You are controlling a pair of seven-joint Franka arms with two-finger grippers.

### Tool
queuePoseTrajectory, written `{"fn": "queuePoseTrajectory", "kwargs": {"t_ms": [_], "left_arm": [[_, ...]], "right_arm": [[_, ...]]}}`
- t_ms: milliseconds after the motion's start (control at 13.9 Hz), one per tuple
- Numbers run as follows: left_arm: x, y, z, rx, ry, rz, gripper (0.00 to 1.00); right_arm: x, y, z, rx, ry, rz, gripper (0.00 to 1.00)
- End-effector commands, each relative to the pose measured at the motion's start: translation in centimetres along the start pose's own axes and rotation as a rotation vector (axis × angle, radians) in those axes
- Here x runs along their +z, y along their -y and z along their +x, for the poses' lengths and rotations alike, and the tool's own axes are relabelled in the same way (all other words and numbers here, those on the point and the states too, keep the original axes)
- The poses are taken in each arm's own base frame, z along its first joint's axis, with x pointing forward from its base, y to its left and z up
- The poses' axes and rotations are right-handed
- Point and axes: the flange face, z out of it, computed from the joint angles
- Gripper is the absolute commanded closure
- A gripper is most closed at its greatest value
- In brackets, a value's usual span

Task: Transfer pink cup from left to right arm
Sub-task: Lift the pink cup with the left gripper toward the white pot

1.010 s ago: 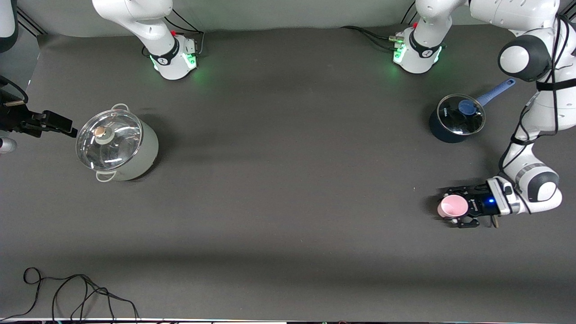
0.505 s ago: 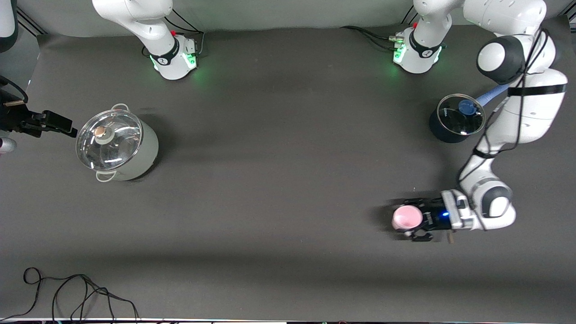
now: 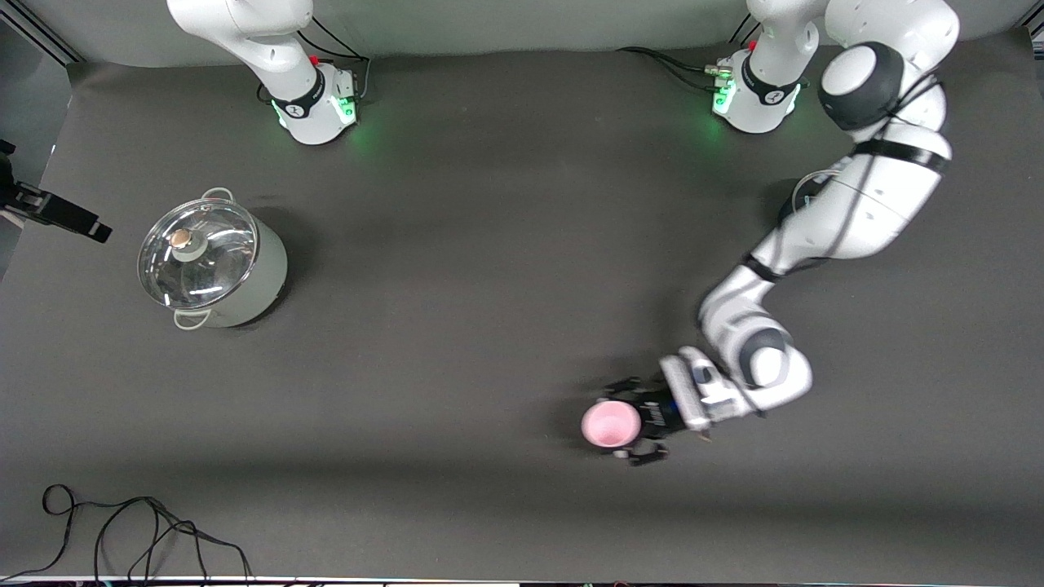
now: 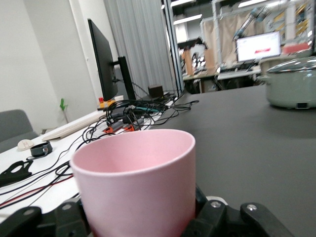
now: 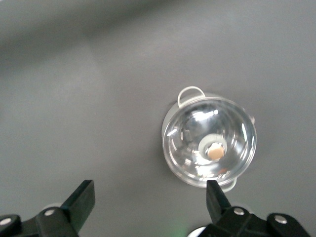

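The pink cup (image 3: 610,425) is a small pale-pink tumbler, held upright with its mouth up. My left gripper (image 3: 632,424) is shut on its sides and holds it over the middle of the table, near the front camera's edge. In the left wrist view the cup (image 4: 136,180) fills the space between the black fingers (image 4: 217,219). My right gripper (image 3: 81,224) shows at the right arm's end of the table, high up beside the pot. In the right wrist view it (image 5: 149,197) is open and empty, looking down on the pot.
A grey-green pot with a glass lid (image 3: 210,262) stands toward the right arm's end; it also shows in the right wrist view (image 5: 210,148) and the left wrist view (image 4: 291,89). A black cable (image 3: 147,530) lies along the table edge nearest the front camera.
My left gripper has carried the pink cup from the left arm's end toward the table's middle. My right gripper has drawn back a little from the pot.
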Motion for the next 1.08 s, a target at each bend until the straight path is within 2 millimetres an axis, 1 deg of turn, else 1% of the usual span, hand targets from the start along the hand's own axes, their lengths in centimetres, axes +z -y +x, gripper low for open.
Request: {"fn": "queuePoseTrajectory", "kwargs": {"t_ms": [0,72,144,289,361,433,505,577,722,866,938,1010], "left_arm": [[6.0,-2.4,5.6,-0.062,0.048,0.060,1.00],[8.1,-3.5,7.9,-0.086,0.045,0.068,1.00],[9.9,-4.5,10.1,-0.101,0.052,0.090,1.00],[13.5,-7.7,15.3,-0.146,0.082,0.166,1.00],[14.9,-9.3,18.0,-0.171,0.081,0.203,1.00],[16.0,-11.1,20.0,-0.200,0.076,0.219,1.00],[16.8,-12.6,21.6,-0.224,0.072,0.227,1.00],[17.2,-13.6,23.6,-0.226,0.060,0.233,1.00],[17.8,-15.5,26.6,-0.211,0.045,0.243,1.00],[18.1,-17.5,28.8,-0.203,0.052,0.266,1.00],[18.0,-18.0,29.9,-0.196,0.051,0.273,1.00],[18.1,-18.7,30.6,-0.193,0.048,0.271,1.00]], "right_arm": [[-2.1,0.5,-1.4,0.254,0.007,0.042,0.00],[-2.7,0.8,-1.8,0.321,0.010,0.069,0.00],[-3.2,1.1,-2.2,0.362,0.014,0.089,0.00],[-3.5,3.1,-3.4,0.328,0.012,0.089,0.00],[-3.5,4.1,-3.9,0.307,0.015,0.086,0.00],[-3.4,4.7,-4.2,0.297,0.017,0.085,0.00],[-3.4,5.7,-4.8,0.281,0.018,0.084,0.00],[-3.3,6.3,-5.0,0.281,0.020,0.082,0.00],[-3.3,6.9,-5.4,0.270,0.020,0.082,0.00],[-3.5,7.3,-5.5,0.264,0.016,0.084,0.00],[-3.6,7.5,-5.3,0.263,0.016,0.089,0.00],[-3.9,8.0,-5.4,0.254,0.015,0.098,0.00]]}}
